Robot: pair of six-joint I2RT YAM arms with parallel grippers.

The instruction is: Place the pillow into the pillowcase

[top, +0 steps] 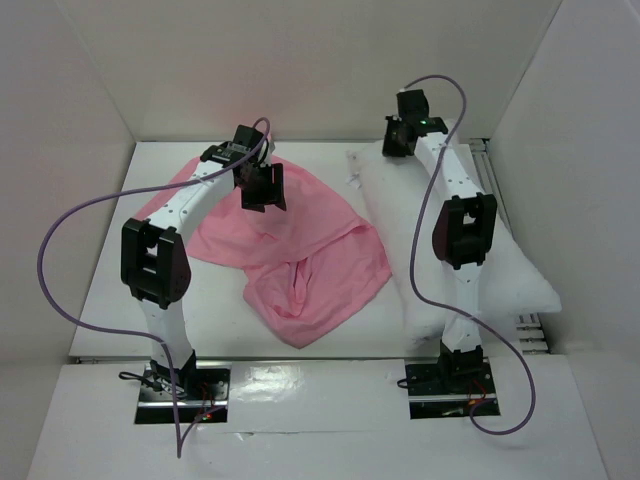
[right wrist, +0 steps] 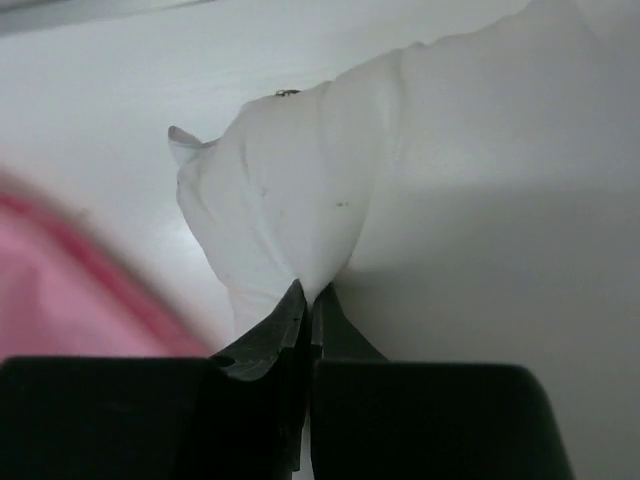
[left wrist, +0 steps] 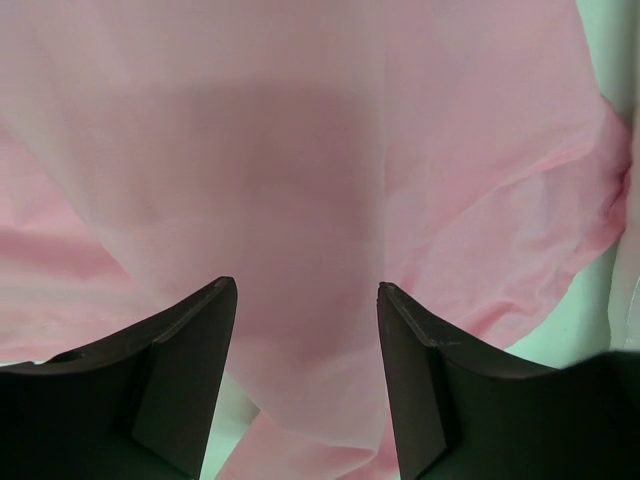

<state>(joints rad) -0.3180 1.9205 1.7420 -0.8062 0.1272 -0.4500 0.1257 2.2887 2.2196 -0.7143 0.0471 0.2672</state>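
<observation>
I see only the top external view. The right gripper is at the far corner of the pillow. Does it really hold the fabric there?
Observer: Yes. In the right wrist view the right gripper is shut on a pinched fold at a corner of the pillow.
Operator: And the left one, above the pink cloth?
Observer: The left wrist view shows the left gripper open, the pillowcase spread beneath it, nothing gripped.

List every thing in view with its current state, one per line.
pillowcase: crumpled on the table, looks empty.
pillow: lying beside the pillowcase, outside it, far corner pinched.
left gripper: open, above the pillowcase.
right gripper: shut on the pillow's corner.
</observation>
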